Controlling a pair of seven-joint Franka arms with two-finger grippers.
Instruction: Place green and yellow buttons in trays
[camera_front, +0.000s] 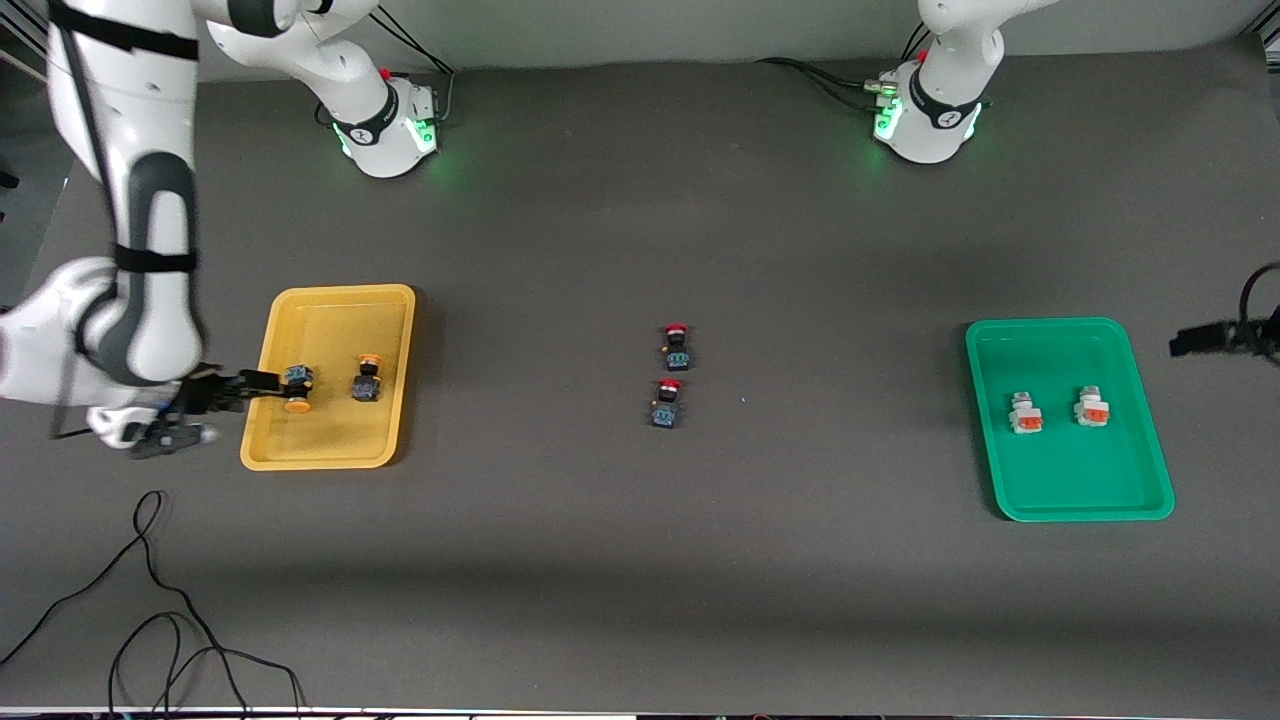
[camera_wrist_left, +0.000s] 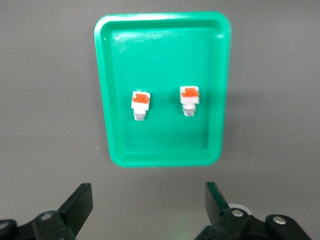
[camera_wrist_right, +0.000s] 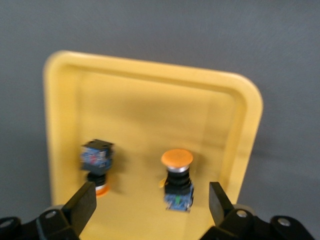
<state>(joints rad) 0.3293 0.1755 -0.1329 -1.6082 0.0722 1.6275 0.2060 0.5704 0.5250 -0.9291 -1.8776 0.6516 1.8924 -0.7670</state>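
Inside the yellow tray (camera_front: 330, 455), toward the right arm's end of the tabletop (camera_front: 640, 560), both yellow buttons (camera_front: 297, 388) lie; both whitish blocks (camera_front: 1026, 413) sit in the green tray (camera_front: 1080, 500). Your right gripper (camera_front: 262, 381) hangs open above one button, clear of the cap. Your left gripper (camera_wrist_left: 149, 205), also open, holds nothing.

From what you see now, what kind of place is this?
Probably a robotics lab bench: two arm bases fixed to a dark table, sorting trays, a yellow tray and a green tray, and loose cables.
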